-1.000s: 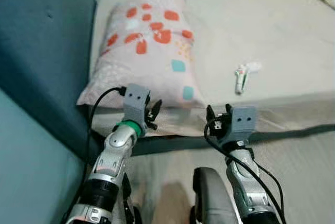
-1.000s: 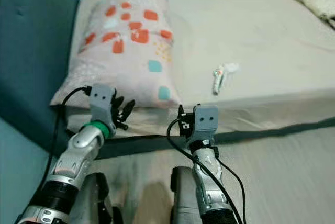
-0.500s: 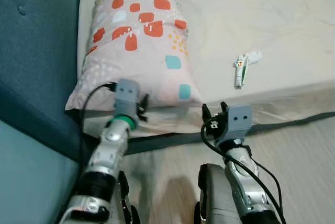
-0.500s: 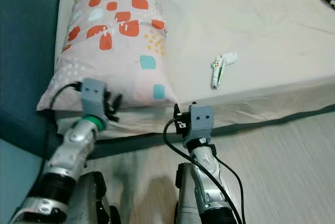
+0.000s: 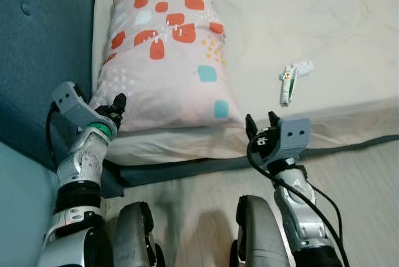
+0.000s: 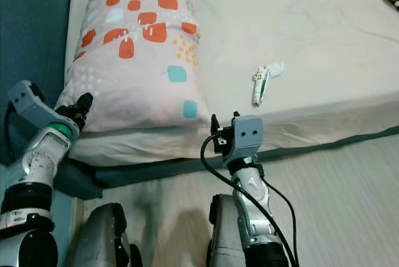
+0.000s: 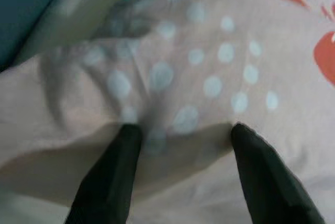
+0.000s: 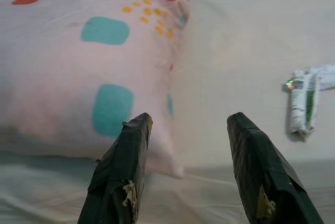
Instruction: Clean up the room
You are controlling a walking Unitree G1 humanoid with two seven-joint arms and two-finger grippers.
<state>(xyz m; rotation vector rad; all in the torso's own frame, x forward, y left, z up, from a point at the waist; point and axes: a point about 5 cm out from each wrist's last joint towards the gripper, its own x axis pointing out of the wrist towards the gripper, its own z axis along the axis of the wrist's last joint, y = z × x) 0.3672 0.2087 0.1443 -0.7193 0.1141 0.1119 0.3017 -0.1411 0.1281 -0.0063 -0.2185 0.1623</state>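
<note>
Left wrist view: pillow corner.

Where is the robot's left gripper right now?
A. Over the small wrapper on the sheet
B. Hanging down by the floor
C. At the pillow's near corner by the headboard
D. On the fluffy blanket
C: the left gripper sits at the pillow corner, its open fingers pressed against the dotted fabric.

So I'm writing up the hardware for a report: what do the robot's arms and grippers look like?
Both arms are silver metal with black joint sections. Each ends in a grey boxy wrist block with two small dark holes, fed by a black cable. The left gripper sits beyond a green ring; the right gripper has none visible. Each has two long black fingers, and the right fingers look scuffed near the base.
</note>
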